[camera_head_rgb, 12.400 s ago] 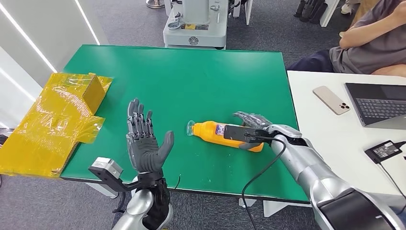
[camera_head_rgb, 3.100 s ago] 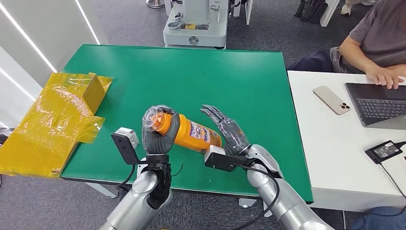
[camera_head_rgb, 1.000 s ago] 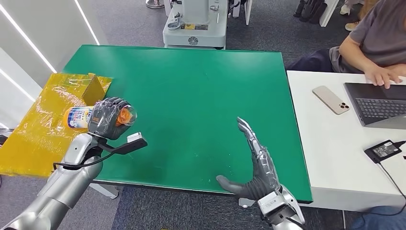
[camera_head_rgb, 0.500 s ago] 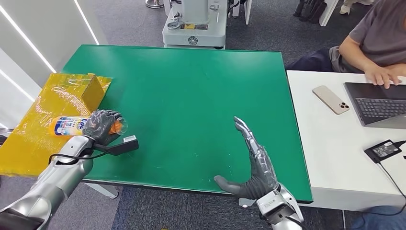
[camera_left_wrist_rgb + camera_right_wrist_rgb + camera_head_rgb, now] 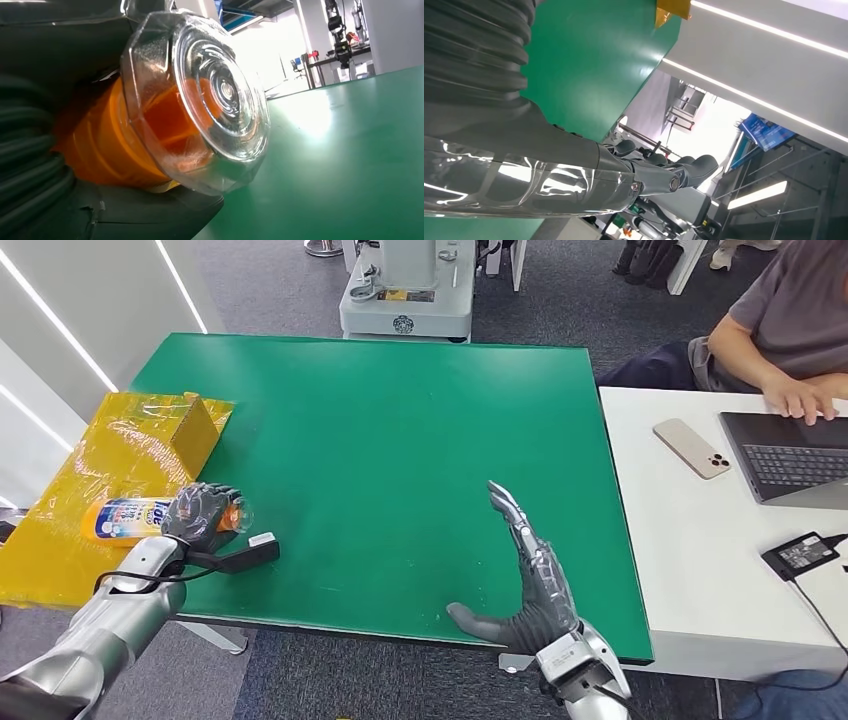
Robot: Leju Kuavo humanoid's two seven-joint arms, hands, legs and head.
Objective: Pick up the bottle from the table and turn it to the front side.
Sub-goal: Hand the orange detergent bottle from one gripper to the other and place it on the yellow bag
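The left robot hand (image 5: pixel 200 515) is grasping the orange bottle (image 5: pixel 125 517) sideways at the green bench's (image 5: pixel 400 420) left edge, seemingly over yellow packaging (image 5: pixel 90 490). The right robot hand (image 5: pixel 530 575) is hovering empty, fingers spread.

We could not see the bottle's (image 5: pixel 125 517) upper body, which the left hand (image 5: pixel 198 515) covered; its label print was too small to read. In the left wrist view the bottle's body ran behind its clear cap (image 5: pixel 200 100). The frame's edge cut off the seated person (image 5: pixel 780 320).
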